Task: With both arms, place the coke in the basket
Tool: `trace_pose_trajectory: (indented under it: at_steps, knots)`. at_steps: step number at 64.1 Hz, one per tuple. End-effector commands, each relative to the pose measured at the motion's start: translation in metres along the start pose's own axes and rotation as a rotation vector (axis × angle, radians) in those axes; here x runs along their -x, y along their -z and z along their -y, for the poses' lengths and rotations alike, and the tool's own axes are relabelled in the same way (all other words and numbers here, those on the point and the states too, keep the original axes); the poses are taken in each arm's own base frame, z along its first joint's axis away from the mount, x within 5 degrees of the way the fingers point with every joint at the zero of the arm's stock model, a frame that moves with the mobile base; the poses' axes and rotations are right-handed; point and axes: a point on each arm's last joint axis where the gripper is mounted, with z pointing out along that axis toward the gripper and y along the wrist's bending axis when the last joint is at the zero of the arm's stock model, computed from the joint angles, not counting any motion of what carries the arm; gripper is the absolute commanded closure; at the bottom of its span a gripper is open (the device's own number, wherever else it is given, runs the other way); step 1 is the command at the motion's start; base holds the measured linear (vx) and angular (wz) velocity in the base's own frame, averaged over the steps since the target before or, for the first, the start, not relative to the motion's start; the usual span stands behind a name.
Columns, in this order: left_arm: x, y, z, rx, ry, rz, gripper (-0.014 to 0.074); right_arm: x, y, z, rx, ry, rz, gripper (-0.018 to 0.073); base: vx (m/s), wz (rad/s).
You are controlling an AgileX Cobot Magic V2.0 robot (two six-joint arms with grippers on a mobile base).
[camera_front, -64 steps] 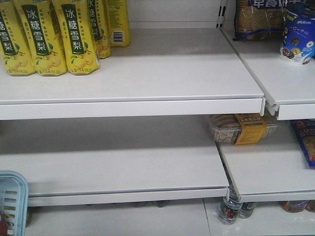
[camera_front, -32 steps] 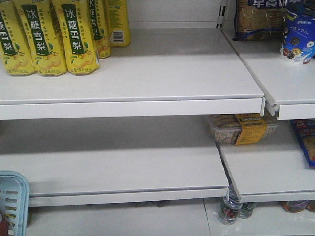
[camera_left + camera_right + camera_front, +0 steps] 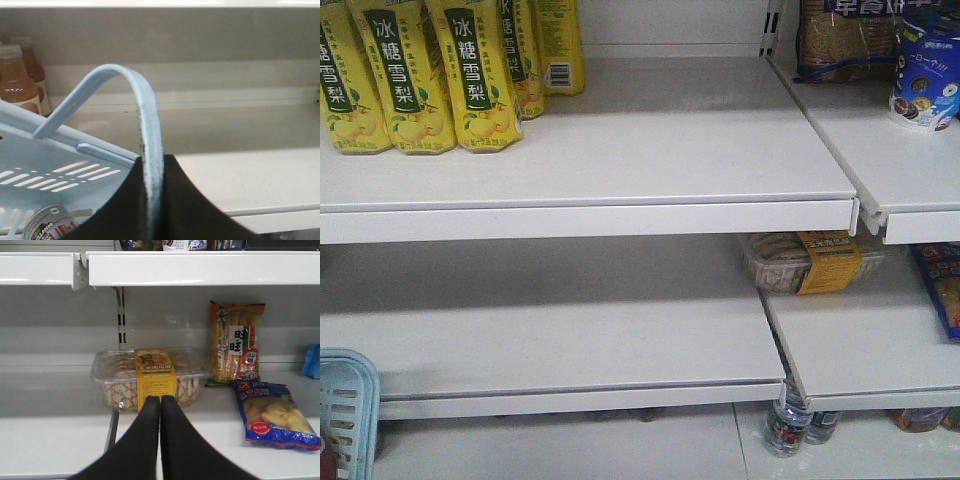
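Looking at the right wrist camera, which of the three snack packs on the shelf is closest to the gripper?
The clear plastic cookie tub with the yellow label, directly ahead of the right gripper. The upright orange packet and the flat blue bag sit off to the side.

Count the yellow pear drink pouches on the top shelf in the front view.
5 visible, all at the shelf's left end: three in front, at the left edge, next to it and third along; two behind, one and one rightmost. More may be hidden off-frame.
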Motion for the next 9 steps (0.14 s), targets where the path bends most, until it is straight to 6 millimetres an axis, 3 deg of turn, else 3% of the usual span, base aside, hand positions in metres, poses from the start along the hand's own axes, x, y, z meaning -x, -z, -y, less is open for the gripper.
trace_pose_trajectory:
  at_steps: [1,9]
  knots:
    - [0.0278,0.0065,0.0028,-0.015,-0.055,0.222,0.0603,0.0053,0.0008,0.0001,-0.004,0.009,0.086,0.0569,0.0,0.0]
    - [0.0278,0.0065,0.0028,-0.015,-0.055,0.222,0.0603,0.0053,0.0008,0.0001,-0.004,0.009,0.086,0.0569,0.0,0.0]
